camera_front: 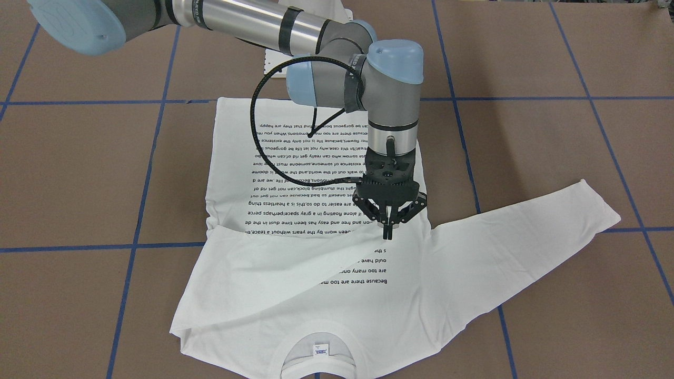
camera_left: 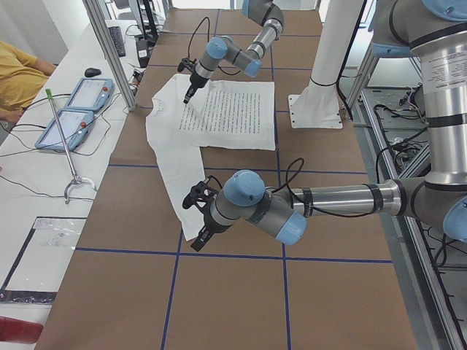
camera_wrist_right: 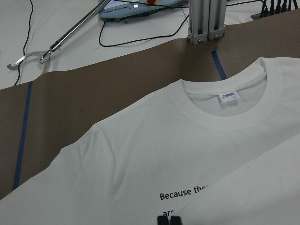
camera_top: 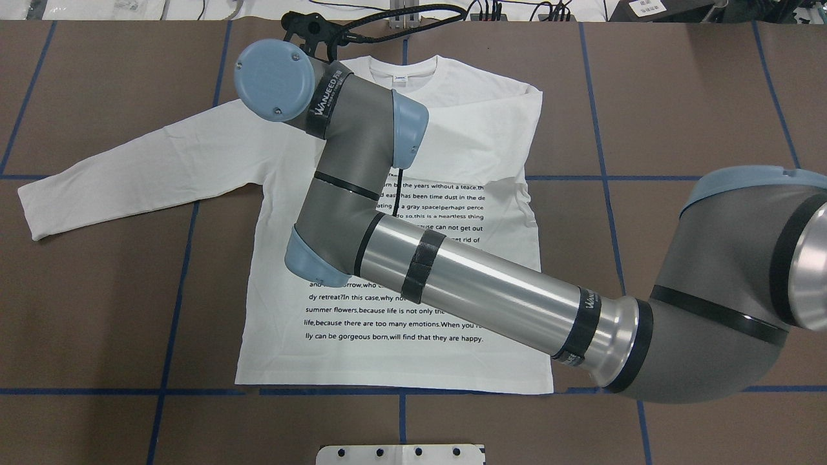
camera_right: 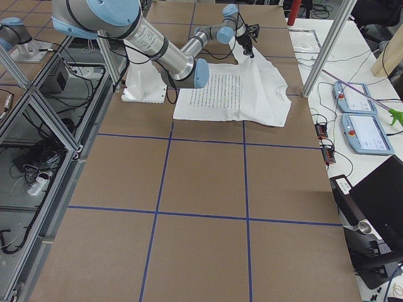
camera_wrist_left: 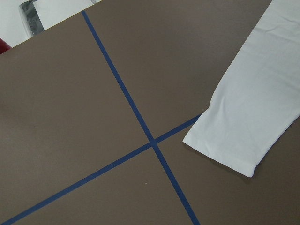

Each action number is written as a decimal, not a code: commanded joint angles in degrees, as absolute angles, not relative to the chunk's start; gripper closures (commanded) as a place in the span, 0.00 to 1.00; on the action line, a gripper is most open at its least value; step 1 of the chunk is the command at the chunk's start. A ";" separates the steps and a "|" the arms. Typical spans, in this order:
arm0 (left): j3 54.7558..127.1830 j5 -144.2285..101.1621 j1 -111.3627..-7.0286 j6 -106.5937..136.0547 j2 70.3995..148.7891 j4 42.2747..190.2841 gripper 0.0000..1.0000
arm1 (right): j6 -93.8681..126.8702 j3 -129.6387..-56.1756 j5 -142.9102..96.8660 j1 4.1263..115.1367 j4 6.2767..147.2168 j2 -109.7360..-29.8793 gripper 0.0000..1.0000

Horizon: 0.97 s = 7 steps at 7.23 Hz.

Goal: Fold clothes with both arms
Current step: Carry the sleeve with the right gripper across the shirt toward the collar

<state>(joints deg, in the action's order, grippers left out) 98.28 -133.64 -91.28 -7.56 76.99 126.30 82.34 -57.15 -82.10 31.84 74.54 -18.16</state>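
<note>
Robotics lab. Brown surface [camera_right: 201,176] gridded with blue tape lines [camera_right: 245,176]. Left arm [camera_left: 336,198] and right arm [camera_top: 465,278], industrial type, reach over surface. White pedestal [camera_right: 143,85] at surface's edge. Aluminium frame posts [camera_right: 327,44] along surface's sides. Two teach pendants [camera_right: 366,133] on white bench [camera_right: 359,63] beside surface. Loose cables [camera_right: 38,157] on floor beside surface.

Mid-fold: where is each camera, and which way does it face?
Front-facing: across the table, facing the robot; right end effector over T-shirt.
Overhead: behind the robot, looking down; right arm.
Exterior left: table's left end, looking along it; left end effector near.
Exterior right: opposite end; right arm near.
Left wrist: downward; sleeve cuff, no fingers.
Right wrist: toward the collar; fingertips.
Front-facing and overhead share the T-shirt's text, upside down in front-facing.
</note>
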 commanded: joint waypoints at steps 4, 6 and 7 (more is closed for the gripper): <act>98.35 -133.68 -91.32 -7.56 76.99 126.30 0.00 | 85.76 -53.36 -82.09 33.92 72.43 -17.76 0.20; 98.35 -133.68 -91.32 -7.56 76.99 126.30 0.00 | 86.22 -53.17 -82.79 34.63 72.42 -17.14 0.02; 98.35 -133.68 -91.23 -7.56 76.99 126.30 0.00 | 86.22 -53.17 -84.97 35.59 72.68 -16.62 0.01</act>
